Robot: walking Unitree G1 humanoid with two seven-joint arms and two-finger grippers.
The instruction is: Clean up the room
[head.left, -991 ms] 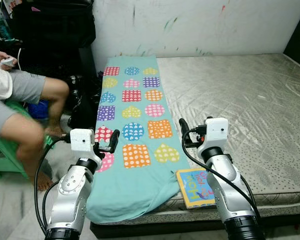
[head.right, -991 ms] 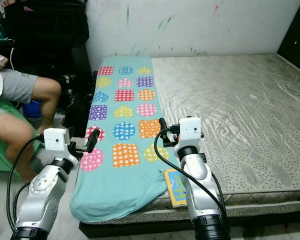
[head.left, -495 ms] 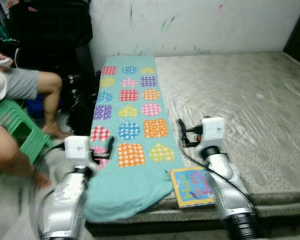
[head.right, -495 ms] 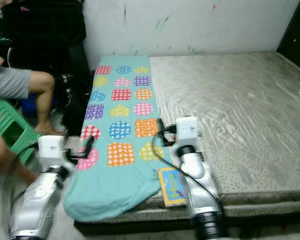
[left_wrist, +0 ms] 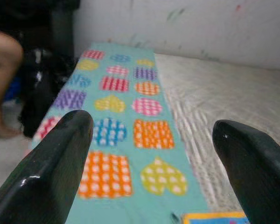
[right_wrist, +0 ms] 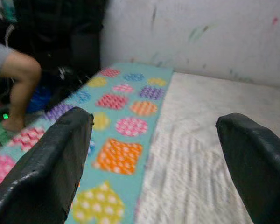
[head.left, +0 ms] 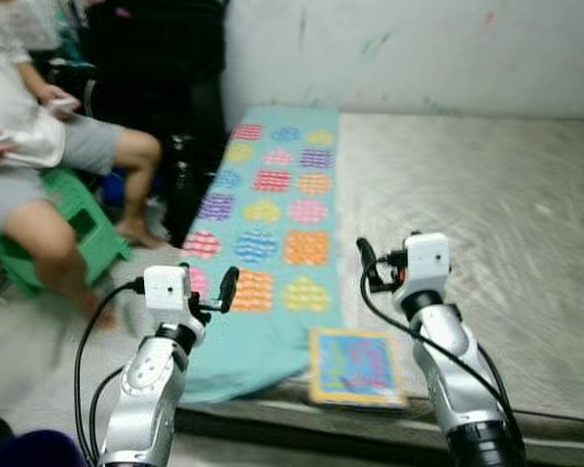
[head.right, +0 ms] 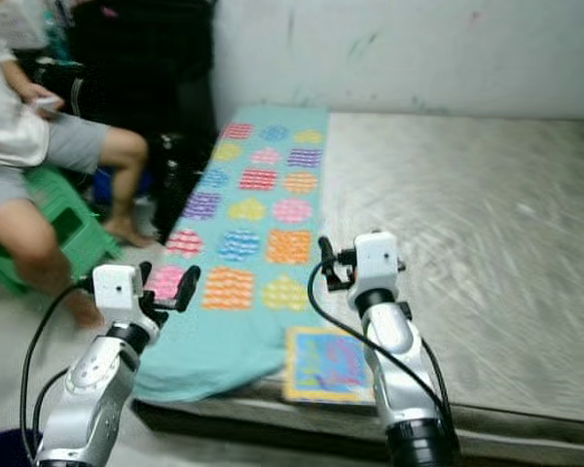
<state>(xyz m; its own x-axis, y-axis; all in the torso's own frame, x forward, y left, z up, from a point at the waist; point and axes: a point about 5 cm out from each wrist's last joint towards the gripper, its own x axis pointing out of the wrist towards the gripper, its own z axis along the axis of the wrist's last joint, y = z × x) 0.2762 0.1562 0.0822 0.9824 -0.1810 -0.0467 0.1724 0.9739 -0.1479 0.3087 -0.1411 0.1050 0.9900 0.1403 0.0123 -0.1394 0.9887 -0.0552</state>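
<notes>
A teal blanket with coloured dotted patches lies along the left side of a bare grey mattress. A colourful book rests on the mattress's front edge, just right of the blanket's near end. My left gripper is held up open over the blanket's near left corner, with nothing between its fingers. My right gripper is also open and empty, raised above the book beside the blanket's right edge. In the right wrist view its fingers frame the blanket. The head views are blurred.
A person sits on a green stool at the left, holding a small device. Dark bags stand between the person and the mattress. A marked white wall runs behind the mattress.
The whole picture has shifted right and blurred, so the camera has turned left; more of the person shows. Both grippers stay raised and open.
</notes>
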